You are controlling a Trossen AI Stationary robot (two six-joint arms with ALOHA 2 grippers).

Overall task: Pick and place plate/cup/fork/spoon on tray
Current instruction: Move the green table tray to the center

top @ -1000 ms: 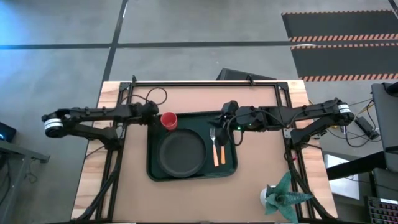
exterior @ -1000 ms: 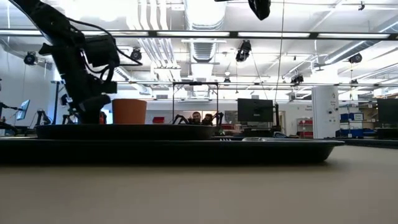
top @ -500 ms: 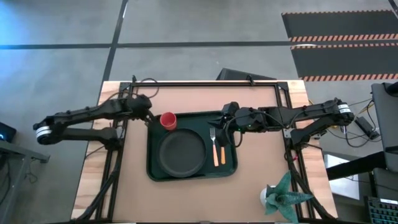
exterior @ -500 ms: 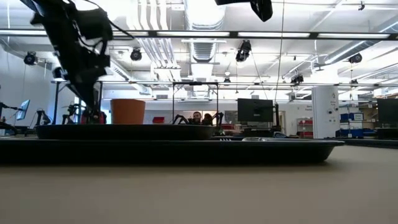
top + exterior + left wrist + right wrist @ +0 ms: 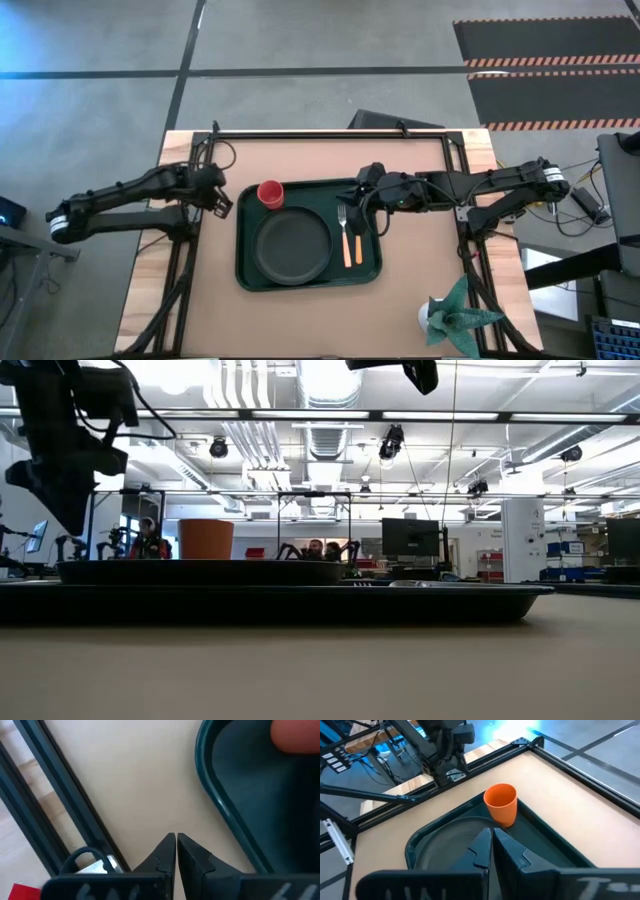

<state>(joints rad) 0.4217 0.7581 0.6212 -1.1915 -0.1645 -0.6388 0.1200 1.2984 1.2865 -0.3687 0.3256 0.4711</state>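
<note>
The dark green tray [image 5: 243, 268] lies mid-table. On it rest the dark plate [image 5: 292, 245], the red cup [image 5: 270, 193] upright in its far left corner, and the orange-handled fork [image 5: 345, 240] and spoon [image 5: 357, 240] side by side on its right part. My left gripper [image 5: 220, 203] hangs shut and empty over bare table just left of the tray; its wrist view shows the closed tips [image 5: 176, 837] beside the tray rim [image 5: 220, 805]. My right gripper [image 5: 367, 190] hovers shut and empty above the tray's far right corner, facing the cup [image 5: 501, 802].
A black rail frame [image 5: 330, 133] runs along the table's far and side edges. A green potted plant [image 5: 455, 315] stands at the near right. Bare tabletop lies in front of the tray. In the low view, people show in the room beyond the table.
My left gripper has drawn back from beside the cup toward the table's left edge, rising and rolling at the wrist, shut throughout. The cup stands where it was on the tray.
</note>
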